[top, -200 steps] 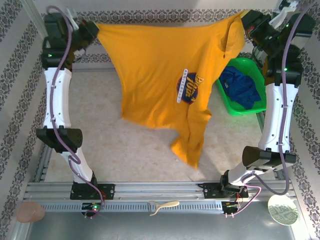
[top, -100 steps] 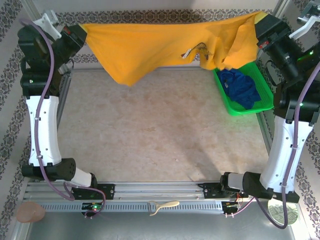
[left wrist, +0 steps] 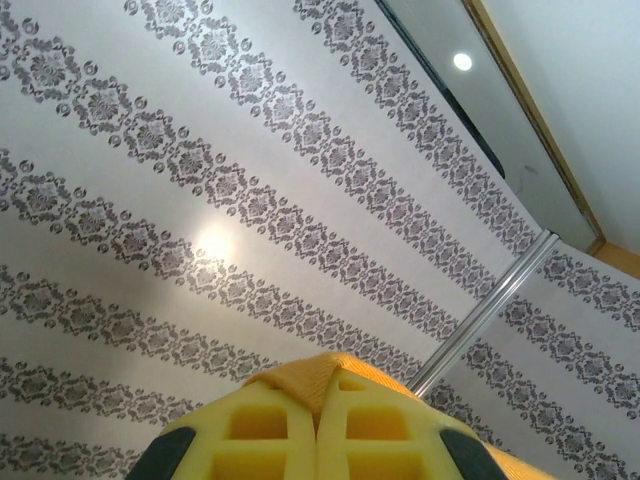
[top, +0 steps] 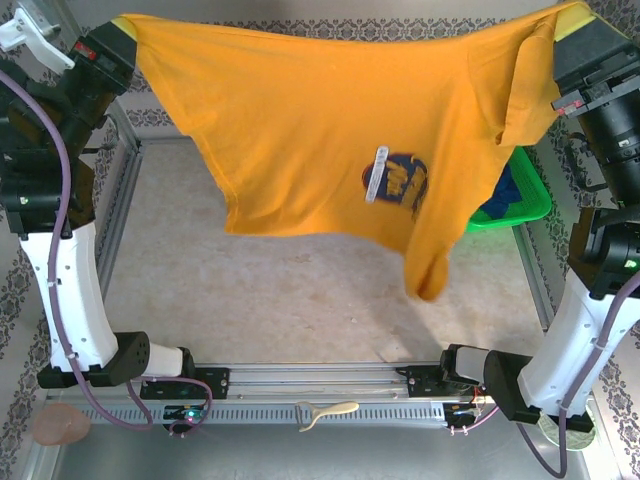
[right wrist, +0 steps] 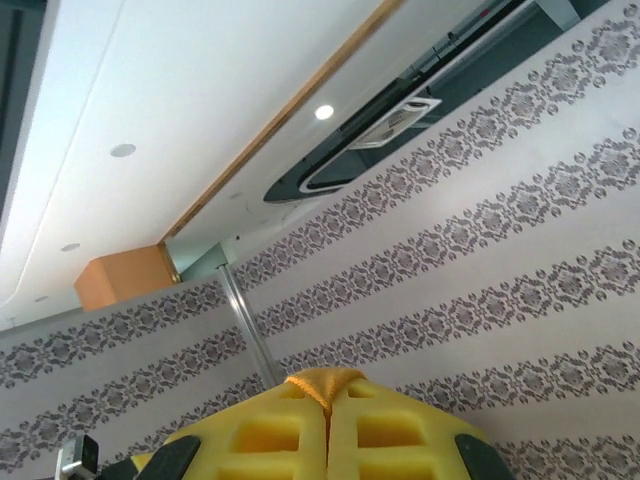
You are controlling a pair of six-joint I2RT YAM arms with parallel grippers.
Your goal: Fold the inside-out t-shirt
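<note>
The orange-yellow t-shirt (top: 330,130) hangs stretched high above the table, held at its two upper corners. It carries a dark blue print and a white label near its middle, and one sleeve droops low at the right (top: 430,265). My left gripper (top: 122,27) is shut on the upper left corner, my right gripper (top: 566,20) on the upper right. In the left wrist view a fold of orange cloth (left wrist: 320,372) pokes out between the yellow fingers (left wrist: 255,425). The right wrist view shows the same, a hem (right wrist: 325,381) pinched between yellow pads (right wrist: 390,430).
A green tray (top: 520,200) with a dark blue garment (top: 505,195) stands at the right of the table, partly behind the shirt. The beige tabletop (top: 280,290) lies below. Patterned walls close the back and sides. A pale utensil (top: 325,411) lies on the front rail.
Both arms have risen and spread wider, lifting the shirt. It swung up toward the back wall half a second ago and now hangs spread again, print facing the camera.
</note>
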